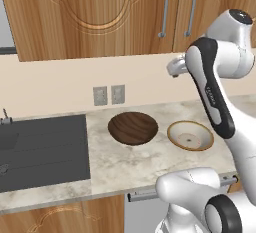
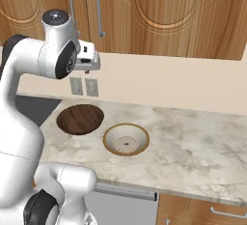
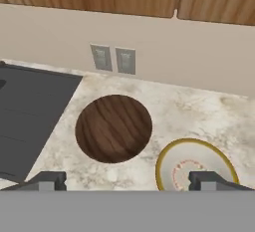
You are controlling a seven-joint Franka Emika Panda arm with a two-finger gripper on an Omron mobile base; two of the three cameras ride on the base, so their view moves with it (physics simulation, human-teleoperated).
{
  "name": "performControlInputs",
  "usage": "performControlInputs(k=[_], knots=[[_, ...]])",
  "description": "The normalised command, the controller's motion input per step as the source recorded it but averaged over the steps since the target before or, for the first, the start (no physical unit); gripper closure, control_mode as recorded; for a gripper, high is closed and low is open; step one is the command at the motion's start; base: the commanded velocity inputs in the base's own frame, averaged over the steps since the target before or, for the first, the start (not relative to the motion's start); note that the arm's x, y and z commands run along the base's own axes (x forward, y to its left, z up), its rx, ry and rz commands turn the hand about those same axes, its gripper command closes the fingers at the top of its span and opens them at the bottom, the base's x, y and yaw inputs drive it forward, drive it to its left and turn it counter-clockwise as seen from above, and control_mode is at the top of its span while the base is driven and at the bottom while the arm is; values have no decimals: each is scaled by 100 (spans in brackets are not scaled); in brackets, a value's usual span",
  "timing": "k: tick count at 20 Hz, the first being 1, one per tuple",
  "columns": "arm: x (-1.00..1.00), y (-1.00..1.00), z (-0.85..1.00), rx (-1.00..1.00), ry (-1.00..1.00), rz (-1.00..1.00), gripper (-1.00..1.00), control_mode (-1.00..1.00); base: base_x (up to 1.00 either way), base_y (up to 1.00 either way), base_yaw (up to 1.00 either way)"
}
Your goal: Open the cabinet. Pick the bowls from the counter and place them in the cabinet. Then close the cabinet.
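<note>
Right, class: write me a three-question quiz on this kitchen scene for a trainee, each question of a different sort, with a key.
1. True or false: the cabinet doors are shut.
2. Which bowl lies nearer the sink? A) dark wooden bowl B) tan bowl
3. Fill in: both bowls rest on the ____.

Key: 1 true. 2 A. 3 counter.
</note>
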Motion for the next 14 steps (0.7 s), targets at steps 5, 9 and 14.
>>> performControlInputs(k=[5,9,14], knots=[[-37,-1,71,-1,-21,-1,-100,-100,0,0,0],[-83,-6,46,-9,-52,-4,-100,-100,0,0,0],[-76,0,4,-11,-55,0,-100,-100,0,0,0]])
